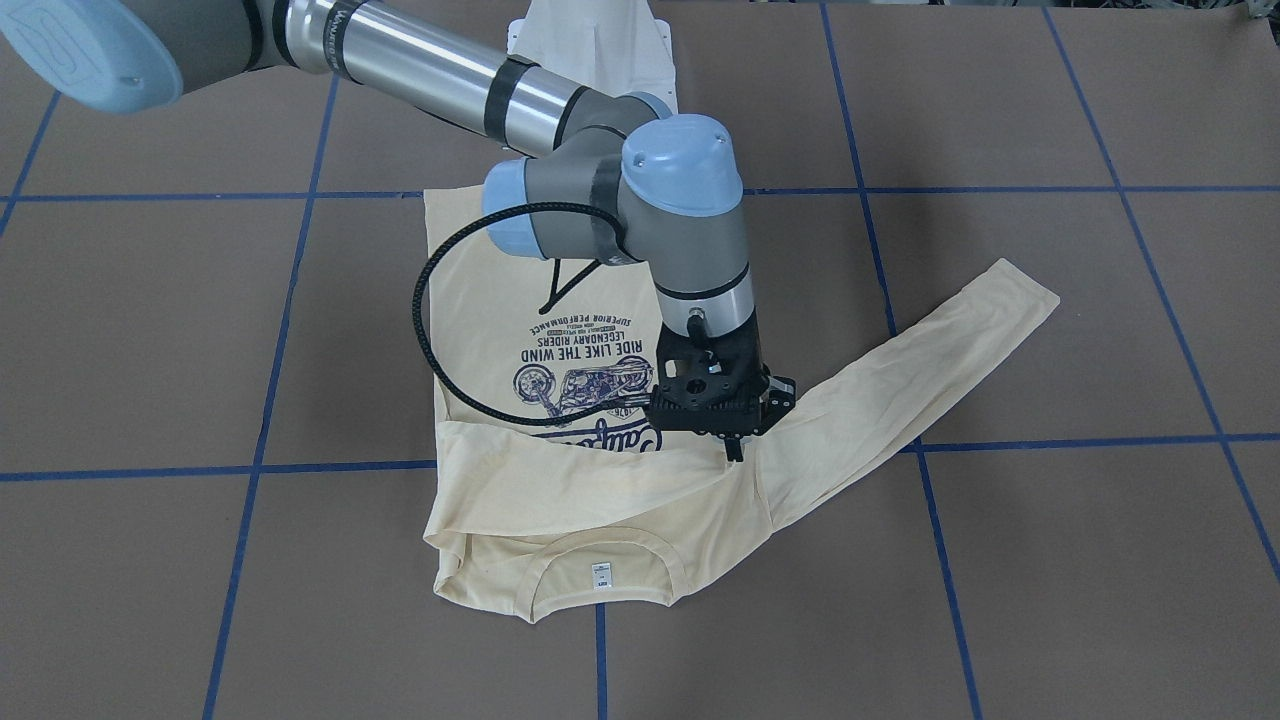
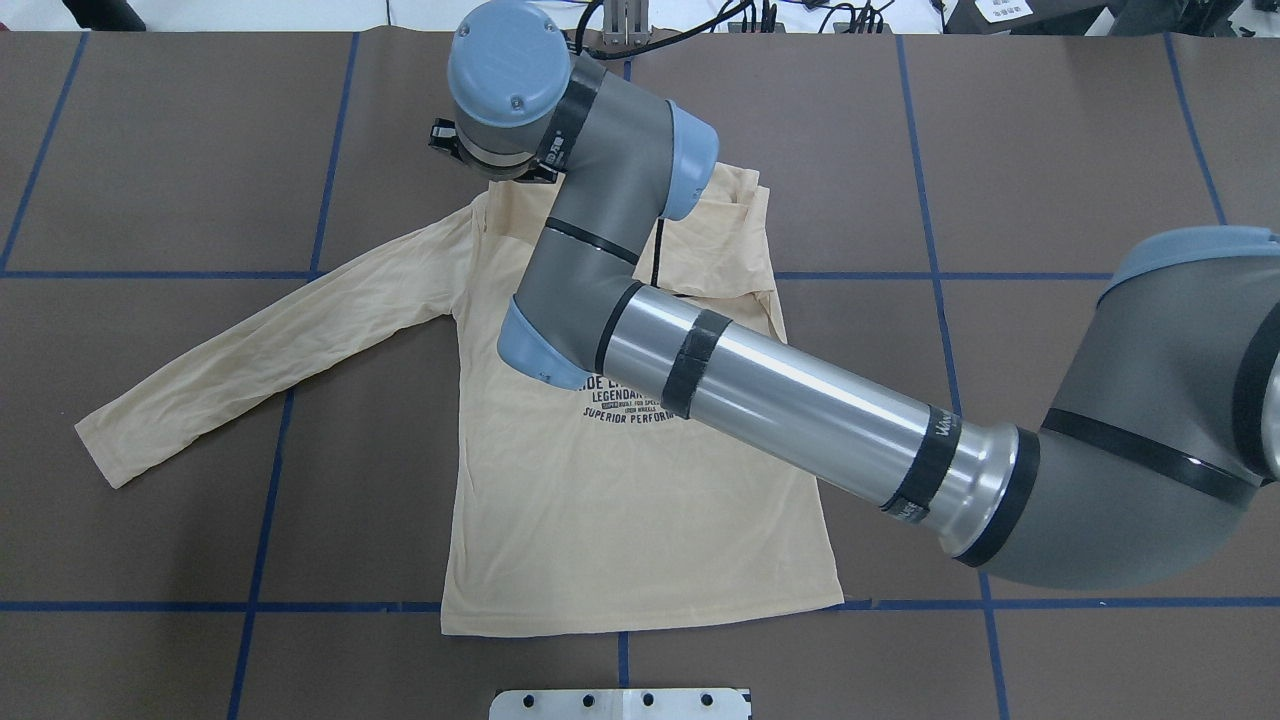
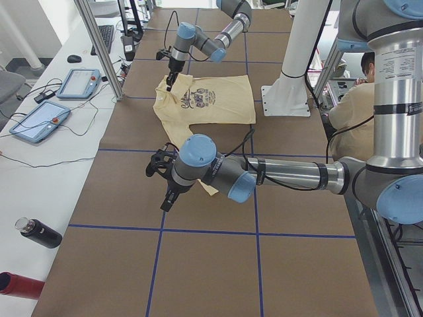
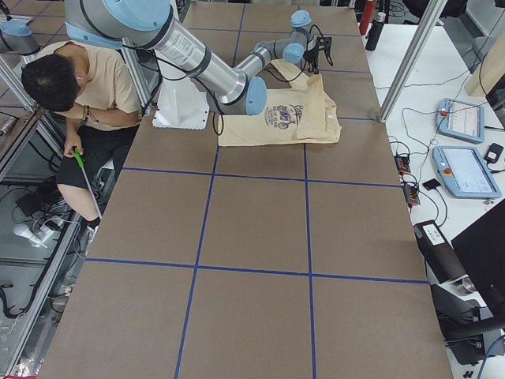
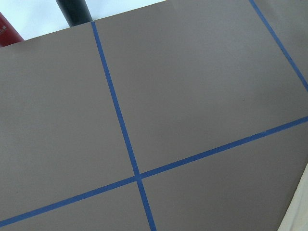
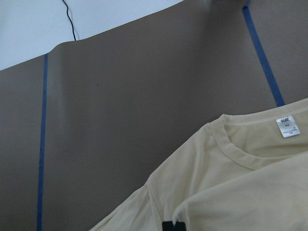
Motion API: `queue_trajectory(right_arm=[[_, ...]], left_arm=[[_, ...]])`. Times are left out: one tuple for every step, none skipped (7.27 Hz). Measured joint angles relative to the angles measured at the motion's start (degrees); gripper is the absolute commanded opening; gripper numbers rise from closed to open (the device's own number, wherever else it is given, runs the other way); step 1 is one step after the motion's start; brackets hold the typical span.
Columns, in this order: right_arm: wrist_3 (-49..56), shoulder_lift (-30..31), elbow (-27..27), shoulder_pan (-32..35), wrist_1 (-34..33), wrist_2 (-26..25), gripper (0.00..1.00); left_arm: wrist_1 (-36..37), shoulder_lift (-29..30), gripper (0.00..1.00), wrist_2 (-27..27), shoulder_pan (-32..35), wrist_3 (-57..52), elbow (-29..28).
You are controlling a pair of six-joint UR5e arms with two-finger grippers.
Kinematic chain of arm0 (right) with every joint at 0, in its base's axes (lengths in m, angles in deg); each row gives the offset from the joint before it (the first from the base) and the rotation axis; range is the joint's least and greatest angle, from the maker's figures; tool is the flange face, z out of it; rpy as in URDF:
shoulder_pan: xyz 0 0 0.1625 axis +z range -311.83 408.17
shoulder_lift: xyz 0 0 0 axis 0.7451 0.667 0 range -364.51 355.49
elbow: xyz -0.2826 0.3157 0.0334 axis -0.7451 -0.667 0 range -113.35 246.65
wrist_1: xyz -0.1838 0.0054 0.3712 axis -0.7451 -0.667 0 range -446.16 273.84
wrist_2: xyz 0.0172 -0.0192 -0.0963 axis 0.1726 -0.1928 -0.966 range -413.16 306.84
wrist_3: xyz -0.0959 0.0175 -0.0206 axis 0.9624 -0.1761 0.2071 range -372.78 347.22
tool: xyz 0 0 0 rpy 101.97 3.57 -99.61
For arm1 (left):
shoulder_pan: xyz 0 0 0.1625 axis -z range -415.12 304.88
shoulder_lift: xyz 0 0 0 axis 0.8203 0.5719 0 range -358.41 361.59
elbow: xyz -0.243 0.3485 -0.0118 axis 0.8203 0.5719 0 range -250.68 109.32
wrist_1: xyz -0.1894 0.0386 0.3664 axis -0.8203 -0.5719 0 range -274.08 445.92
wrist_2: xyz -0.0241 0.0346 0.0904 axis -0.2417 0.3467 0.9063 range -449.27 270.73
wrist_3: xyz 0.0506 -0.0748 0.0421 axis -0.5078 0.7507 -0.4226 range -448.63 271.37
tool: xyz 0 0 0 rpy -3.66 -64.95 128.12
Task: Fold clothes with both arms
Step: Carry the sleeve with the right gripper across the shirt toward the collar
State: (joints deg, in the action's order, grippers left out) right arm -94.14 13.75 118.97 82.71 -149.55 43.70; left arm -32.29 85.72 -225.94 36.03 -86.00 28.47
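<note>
The right arm (image 2: 800,410) hid much of the print (image 1: 580,350) on the shirt (image 1: 480,260), which lay flat on the table (image 1: 1050,560), one sleeve (image 1: 560,480) folded across its chest. The right gripper (image 1: 737,450) pinched the fabric near the shoulder. The left gripper held nothing, though whether it was open or closed could not be told.

Shirt (image 2: 600,520): flat on the worktop (image 2: 1050,150), hem toward the robot's edge.
Spread sleeve (image 2: 270,350): toward the left end.
Folded sleeve (image 1: 560,470): across the chest.
</note>
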Motion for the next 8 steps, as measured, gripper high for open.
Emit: queue_trajectory(right_arm=[[0.0,-2.3,-3.6,-0.8,1.1,-0.7,0.25],[-0.1,-3.6,-5.6,-1.3,1.5,-1.1,0.81],[-0.1,-4.7,-7.4,-1.7,2.4,-1.6,0.98],[-0.2,-5.5,-9.3,-1.9,4.3,-2.3,0.98],[-0.6,-6.1,-10.4,-2.0,5.7,-2.8,0.98],[-2.4,-6.6,-10.6,-2.1,6.2,-2.7,0.98],[-5.0,-6.3,-9.5,-2.3,5.9,-1.7,0.98],[-6.3,-4.1,-5.7,-2.7,4.9,-0.3,0.98]], left_arm=[[-0.3,0.0,1.0,0.0,0.0,0.0,0.0],[-0.4,0.0,1.0,0.0,0.0,0.0,0.0],[-0.5,0.0,1.0,0.0,0.0,0.0,0.0],[-0.5,0.0,1.0,-0.5,-0.1,0.0,0.0],[-0.5,0.0,1.0,-2.2,-0.7,0.1,-0.1],[-0.7,0.3,1.0,-4.0,-2.1,1.6,-0.1],[-2.0,1.1,1.0,-4.7,-4.7,7.5,-0.2],[-4.2,2.4,1.0,-4.4,-8.5,16.1,-1.0]])
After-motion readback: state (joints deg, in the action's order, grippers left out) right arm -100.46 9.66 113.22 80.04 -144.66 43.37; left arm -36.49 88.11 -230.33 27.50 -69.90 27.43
